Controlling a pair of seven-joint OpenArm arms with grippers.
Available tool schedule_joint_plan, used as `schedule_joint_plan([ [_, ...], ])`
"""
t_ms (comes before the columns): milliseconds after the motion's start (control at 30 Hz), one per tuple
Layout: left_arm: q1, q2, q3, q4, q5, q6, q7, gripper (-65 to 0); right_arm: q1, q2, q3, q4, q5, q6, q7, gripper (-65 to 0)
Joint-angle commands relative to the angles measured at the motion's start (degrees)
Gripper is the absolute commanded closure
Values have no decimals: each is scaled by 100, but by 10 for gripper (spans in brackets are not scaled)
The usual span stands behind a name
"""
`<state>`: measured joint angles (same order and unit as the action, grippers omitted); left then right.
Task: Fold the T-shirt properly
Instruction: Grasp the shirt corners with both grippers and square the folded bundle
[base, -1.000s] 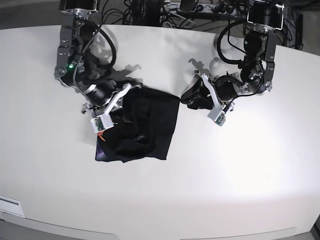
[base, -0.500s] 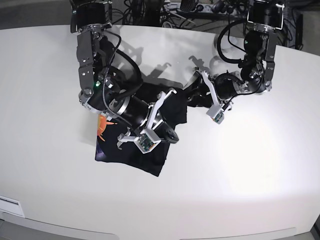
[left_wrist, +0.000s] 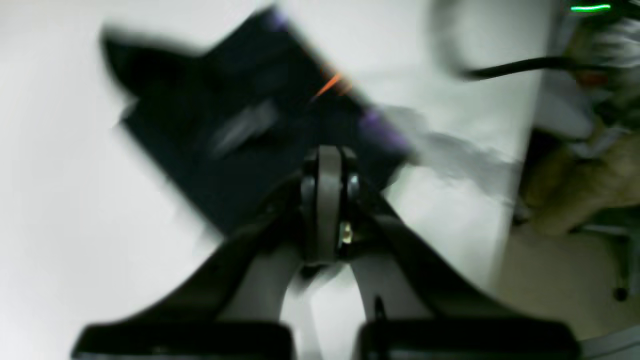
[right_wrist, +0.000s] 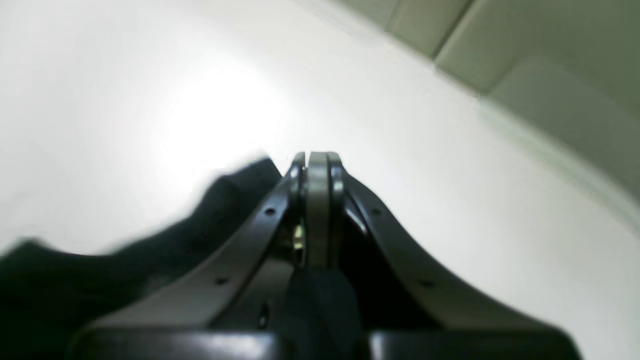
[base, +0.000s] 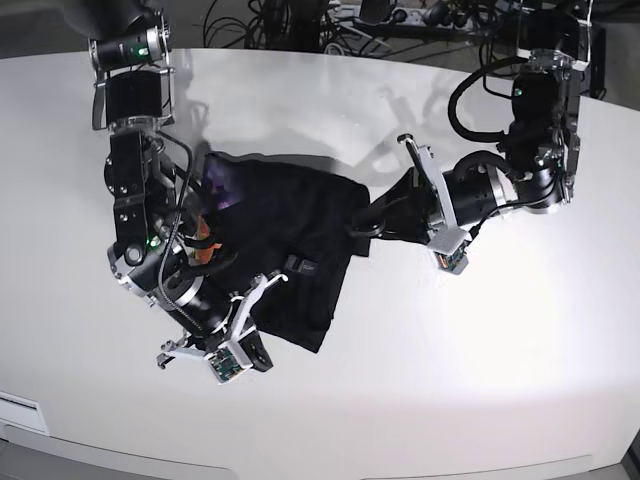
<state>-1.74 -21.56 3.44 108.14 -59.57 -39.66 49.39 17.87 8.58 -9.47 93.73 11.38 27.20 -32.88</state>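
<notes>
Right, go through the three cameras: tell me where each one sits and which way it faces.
Base: high above the white table, looking down at both arms and the black T-shirt.
Left wrist: behind the left gripper, shut, looking past it at the blurred T-shirt.
Right wrist: behind the right gripper, shut, facing the table edge, dark cloth beside it.
Shared: all three show the T-shirt and table.

One T-shirt (base: 290, 235), two arms, one white table (base: 480, 370).
</notes>
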Motion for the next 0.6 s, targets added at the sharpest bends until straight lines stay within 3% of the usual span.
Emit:
schedule_joint_plan([
  [0,-122,-9,52,129,-72,-34,-101,0,251,68,20,-201,35,4,186,0],
  [100,-337,55,562,136,356,-34,-92,0,599,278,20,-1088,35,155,431,0],
  [233,-544,59,1572,-4,2164,-34,-525,0,927,551,20,-1851,44,402,483,0],
  [333,-616,31,2146,-348,3027,-34,-968,0,960,721,20,-2026,57,505,479,0],
  [467,-820,33,2601,-986,3713,-34,-1246,0,870,981,20,-2085,345,673,227,0],
  [567,-1019,28,2710,-1307,3941,-34,-1261,0,645,1235,20,-2083,802,1060,223,0],
])
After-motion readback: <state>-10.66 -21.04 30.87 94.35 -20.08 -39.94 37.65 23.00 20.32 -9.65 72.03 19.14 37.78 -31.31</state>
